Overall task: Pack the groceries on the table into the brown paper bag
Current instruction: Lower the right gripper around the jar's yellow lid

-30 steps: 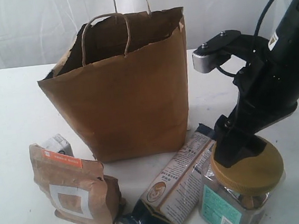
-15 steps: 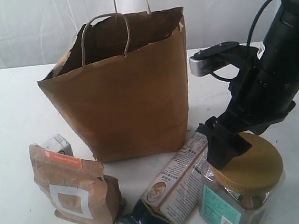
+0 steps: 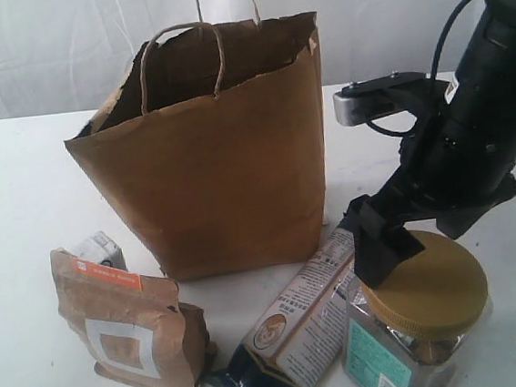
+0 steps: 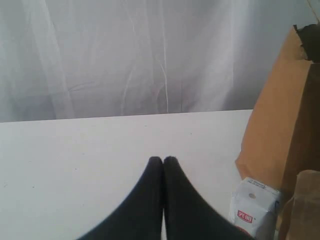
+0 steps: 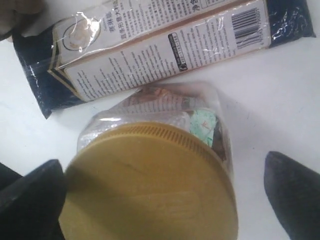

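Note:
The big gold-lidded clear jar (image 3: 410, 343) stands at the front right of the table (image 3: 21, 198). My right gripper (image 3: 409, 257) hangs open just over its lid (image 5: 150, 185), one finger (image 5: 30, 200) beside the rim and the other finger (image 5: 295, 192) apart from it. The long dark-blue packet (image 3: 294, 327) lies against the jar. In front of the brown paper bag (image 3: 219, 170) stand the brown orange-striped pouch (image 3: 129, 325) and the small white-blue carton (image 3: 99, 250). My left gripper (image 4: 163, 161) is shut and empty above bare table, near the carton (image 4: 252, 205). The can and the yellow bottle are out of view.
A white curtain (image 3: 43, 49) hangs behind the table. The bag (image 4: 285, 125) stands open with its ragged rim and cord handles (image 3: 181, 54) up. The packet (image 5: 160, 45) lies close to the jar on the side towards the bag.
My right gripper has turned above the jar lid, so its near finger now sits at the lid's left rim. Bag, pouch, carton and packet have not moved.

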